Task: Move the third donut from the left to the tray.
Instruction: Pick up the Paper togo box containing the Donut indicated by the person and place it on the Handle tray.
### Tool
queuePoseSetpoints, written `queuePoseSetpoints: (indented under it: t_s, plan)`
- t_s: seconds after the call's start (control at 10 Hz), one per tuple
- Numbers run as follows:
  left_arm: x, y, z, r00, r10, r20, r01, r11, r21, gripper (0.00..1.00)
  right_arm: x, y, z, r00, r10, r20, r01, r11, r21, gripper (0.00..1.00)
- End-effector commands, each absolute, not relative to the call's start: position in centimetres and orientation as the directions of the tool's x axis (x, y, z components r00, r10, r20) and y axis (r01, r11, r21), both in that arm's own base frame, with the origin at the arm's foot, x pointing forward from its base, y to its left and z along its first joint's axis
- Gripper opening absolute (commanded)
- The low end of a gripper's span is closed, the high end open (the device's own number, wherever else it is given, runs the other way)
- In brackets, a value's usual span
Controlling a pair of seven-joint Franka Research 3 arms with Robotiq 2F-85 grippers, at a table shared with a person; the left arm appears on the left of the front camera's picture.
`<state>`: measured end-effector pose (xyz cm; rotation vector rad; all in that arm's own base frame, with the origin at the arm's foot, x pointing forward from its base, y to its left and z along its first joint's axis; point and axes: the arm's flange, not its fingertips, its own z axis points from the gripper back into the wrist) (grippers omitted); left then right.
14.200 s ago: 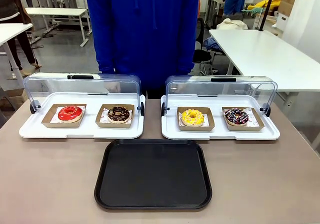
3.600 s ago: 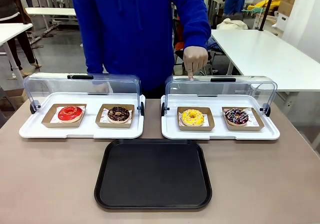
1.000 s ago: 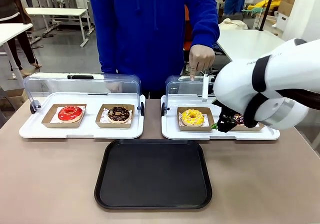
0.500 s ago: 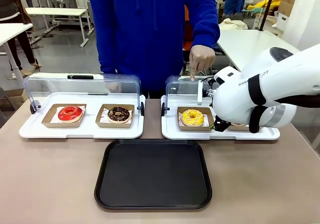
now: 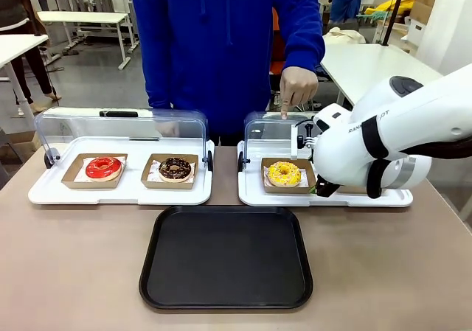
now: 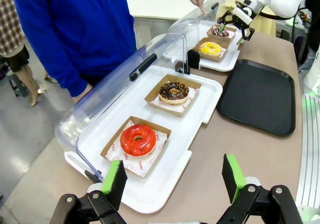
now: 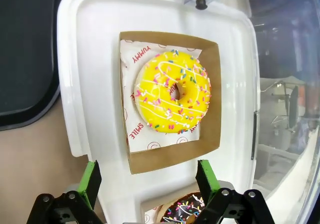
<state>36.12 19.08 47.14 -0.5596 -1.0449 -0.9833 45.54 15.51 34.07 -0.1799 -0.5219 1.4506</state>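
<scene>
Yellow-glazed donut (image 5: pixel 284 172) sits in its brown cardboard holder (image 7: pixel 212 84), in the left half of the right white display tray (image 5: pixel 254 194). The black tray (image 5: pixel 225 257) lies bare at the table's near edge, centre. Right gripper (image 7: pixel 148 181) is spread wide beside the holder, gripping nothing. Left gripper (image 6: pixel 173 176) is spread wide over the table's left end. Person's hand (image 5: pixel 297 88) points down at the clear lid (image 5: pixel 265 128).

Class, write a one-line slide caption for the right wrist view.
Open right end effector hovers by the yellow donut in its cardboard holder.
</scene>
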Motion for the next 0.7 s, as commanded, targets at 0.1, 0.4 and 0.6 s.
queuePoseSetpoints:
  t_s: [0.1, 0.4, 0.6]
  plan:
    - [35.9, 19.0, 47.3, 0.149, -0.397, 0.905, 0.881, 0.470, 0.061, 1.00, 47.9, 17.2, 33.4, 0.056, 0.975, 0.215, -0.896, 0.145, -0.421, 1.00]
    - [35.9, 19.0, 47.3, 0.149, -0.397, 0.905, 0.881, 0.470, 0.061, 1.00, 48.9, 17.5, 32.2, 0.037, 0.978, 0.206, -0.902, 0.121, -0.414, 1.00]
    - [35.9, 19.0, 47.3, 0.149, -0.397, 0.905, 0.881, 0.470, 0.061, 1.00, 49.5, 17.6, 31.7, 0.031, 0.981, 0.189, -0.907, 0.107, -0.407, 1.00]
